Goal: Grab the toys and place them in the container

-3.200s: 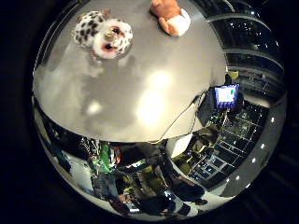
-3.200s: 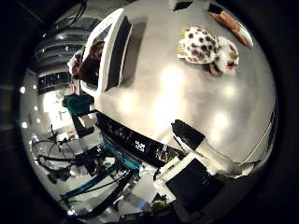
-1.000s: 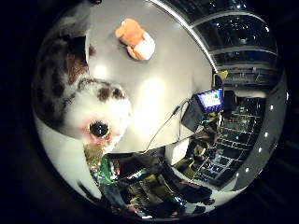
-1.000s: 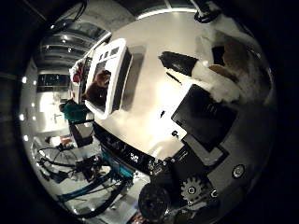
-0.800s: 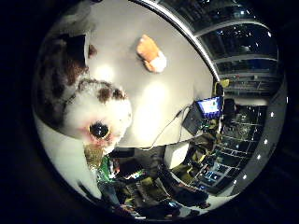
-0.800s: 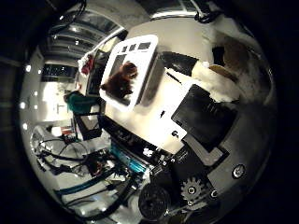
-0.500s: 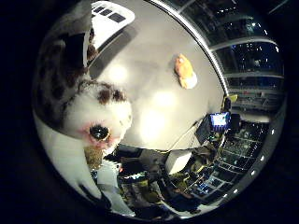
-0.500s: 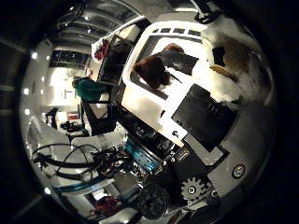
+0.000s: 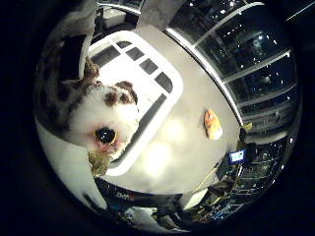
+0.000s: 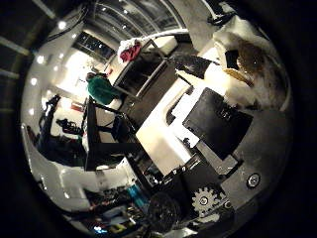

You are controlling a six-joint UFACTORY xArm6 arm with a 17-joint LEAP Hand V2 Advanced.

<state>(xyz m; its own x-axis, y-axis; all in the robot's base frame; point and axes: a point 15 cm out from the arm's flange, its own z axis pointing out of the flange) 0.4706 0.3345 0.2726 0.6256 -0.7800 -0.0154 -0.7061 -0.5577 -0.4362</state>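
**Toy over the container now**

Your hand [image 10: 218,129] has carried the spotted plush toy [image 9: 98,118] from above bare bench [image 9: 182,147] to above the white container [image 9: 147,88]. Fingers clenched round it (close to the palm). Release looks next. Orange toy [image 9: 212,124] still on the bench.

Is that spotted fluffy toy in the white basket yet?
Not yet. The spotted toy sits against the robot hand, held above the white basket.

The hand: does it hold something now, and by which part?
Yes. The hand holds the spotted plush owl. Its fingers curl round the owl's body; the face stays free.
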